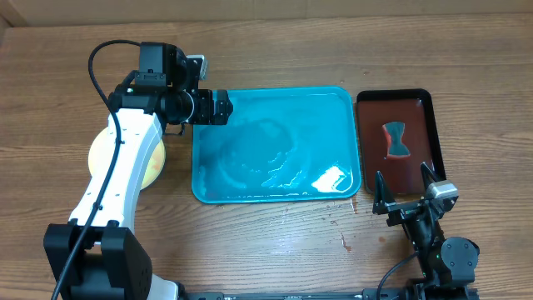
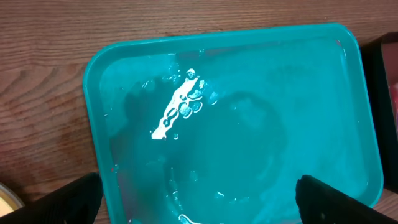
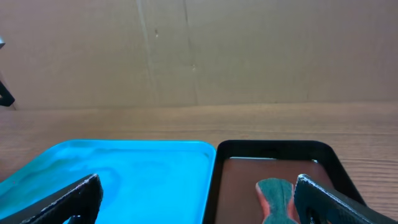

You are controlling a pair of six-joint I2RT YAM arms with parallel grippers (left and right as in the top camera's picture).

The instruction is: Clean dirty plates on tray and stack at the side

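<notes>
The teal tray (image 1: 275,100) lies in the middle of the table with no plate on it, only wet streaks; it also shows in the left wrist view (image 2: 249,74) and the right wrist view (image 3: 124,168). A pale yellow-green-rimmed plate (image 1: 152,164) lies on the table left of the tray, mostly hidden under my left arm; a sliver shows in the left wrist view (image 2: 7,200). How many plates are stacked there I cannot tell. My left gripper (image 1: 223,107) is open and empty over the tray's upper left corner. My right gripper (image 1: 403,187) is open and empty near the front edge.
A black-rimmed dark reddish tray (image 1: 425,100) stands right of the teal tray. A green and orange sponge (image 1: 396,139) lies in it, also in the right wrist view (image 3: 273,196). A cardboard wall (image 3: 199,50) rises behind the table.
</notes>
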